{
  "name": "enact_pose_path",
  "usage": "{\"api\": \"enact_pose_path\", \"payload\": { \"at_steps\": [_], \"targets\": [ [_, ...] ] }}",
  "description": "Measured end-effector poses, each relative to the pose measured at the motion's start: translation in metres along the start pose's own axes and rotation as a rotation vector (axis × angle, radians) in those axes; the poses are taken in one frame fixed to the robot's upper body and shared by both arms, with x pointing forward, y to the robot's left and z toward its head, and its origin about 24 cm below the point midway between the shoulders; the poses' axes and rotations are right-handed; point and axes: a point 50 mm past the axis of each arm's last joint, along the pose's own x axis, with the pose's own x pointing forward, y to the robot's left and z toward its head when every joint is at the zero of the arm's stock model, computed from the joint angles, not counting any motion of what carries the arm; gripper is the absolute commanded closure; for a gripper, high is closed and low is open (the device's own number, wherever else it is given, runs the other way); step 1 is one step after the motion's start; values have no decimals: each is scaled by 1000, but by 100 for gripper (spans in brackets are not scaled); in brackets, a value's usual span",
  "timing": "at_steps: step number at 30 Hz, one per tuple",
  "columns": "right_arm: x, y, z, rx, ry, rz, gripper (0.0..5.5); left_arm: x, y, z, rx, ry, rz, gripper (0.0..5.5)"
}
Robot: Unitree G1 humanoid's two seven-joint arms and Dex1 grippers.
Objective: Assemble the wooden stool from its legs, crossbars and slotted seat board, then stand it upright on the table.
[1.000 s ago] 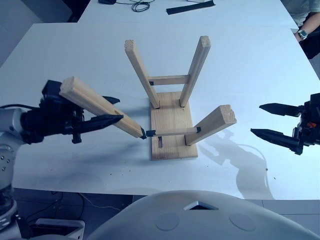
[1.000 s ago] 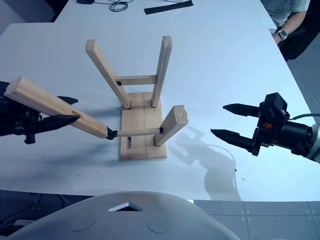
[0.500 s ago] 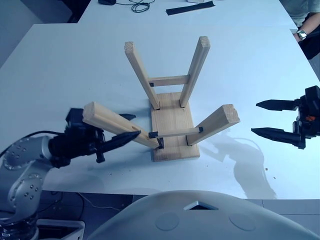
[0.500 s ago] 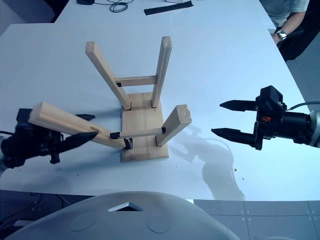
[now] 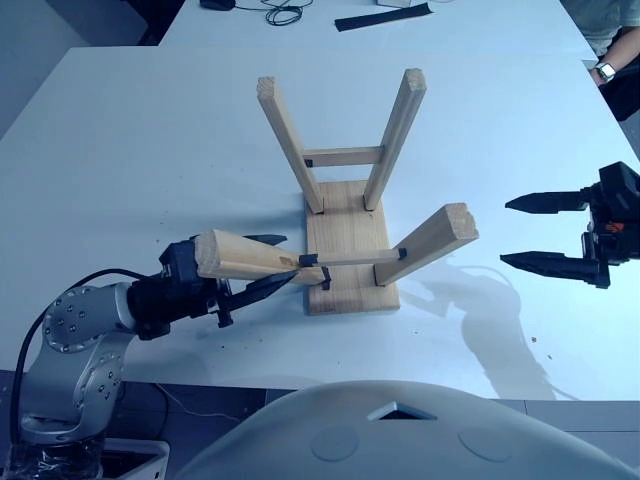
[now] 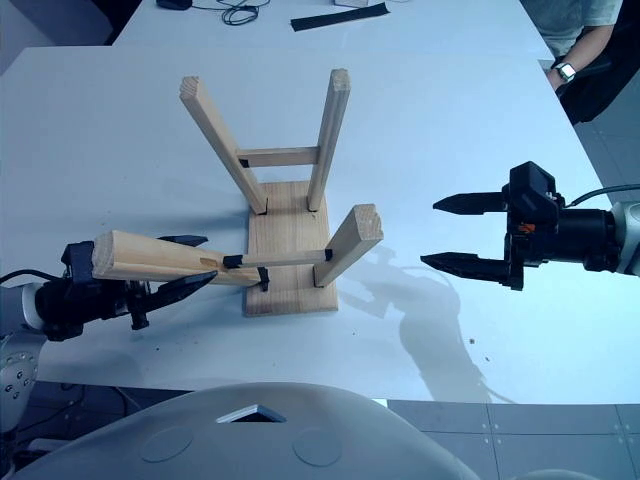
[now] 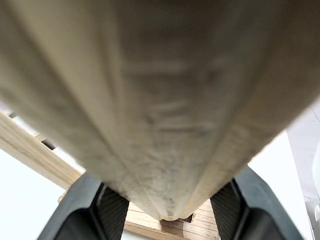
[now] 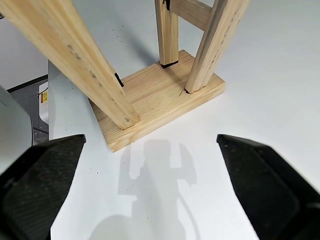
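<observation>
1. One white table [image 5: 120, 130] carries the seat board [image 5: 350, 230], which lies flat with its slots facing up.
2. Two far legs [image 5: 290, 145] stand in the board's far end, leaning apart, joined by a crossbar [image 5: 343, 156].
3. At the board's near right corner a third leg [image 5: 425, 245] leans outward to the right.
4. The fourth leg [image 5: 245, 260] slants low off the board's near left corner. A second crossbar [image 5: 350, 258] reaches toward it from the third leg.
5. The left gripper [image 5: 288, 258] clamps this fourth leg, with dark fingers [image 7: 107, 215] on either side of it, just left of the board.
6. The right gripper [image 5: 506, 232] hangs well right of the board, its jaws spread wide and holding nothing.
</observation>
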Motion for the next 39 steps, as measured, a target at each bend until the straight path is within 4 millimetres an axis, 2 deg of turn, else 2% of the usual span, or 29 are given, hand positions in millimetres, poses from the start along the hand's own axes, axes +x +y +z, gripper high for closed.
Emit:
{"api": "enact_pose_path", "payload": {
  "at_steps": [20,39],
  "targets": [
    [5,14,-10,-1,-3,-22,65,-4,23,14,49,78,-174,345],
    [7,14,-9,-4,-21,-36,65,2,17,15,47,72,-197,345]
  ]
}}
